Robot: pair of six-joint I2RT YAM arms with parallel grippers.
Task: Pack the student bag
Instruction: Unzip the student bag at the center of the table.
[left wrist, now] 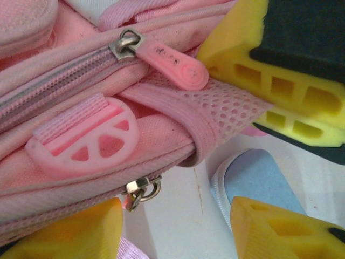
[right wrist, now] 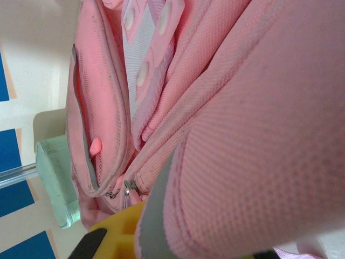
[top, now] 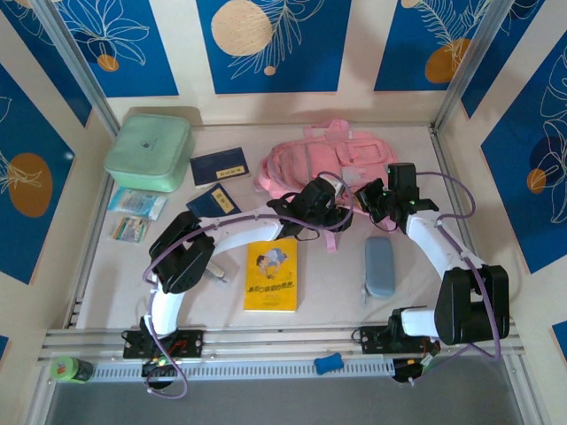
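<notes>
Top external view: student bag (top: 306,159), far centre of worktop (top: 332,288), long axis left to right, near edge meeting both arms; left fingers (left wrist: 81,232) nearer, part-open and holding nothing, zip pull (left wrist: 172,62) just ahead; right fingers (left wrist: 280,86) closed on the bag's mesh edge.

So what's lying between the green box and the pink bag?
A dark blue booklet lies between the mint-green box and the student bag. The top camera shows it.

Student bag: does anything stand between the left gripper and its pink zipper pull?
Nothing visible does. The left gripper is open right at the student bag, and the pink zipper pull lies bare just ahead of it.
</notes>
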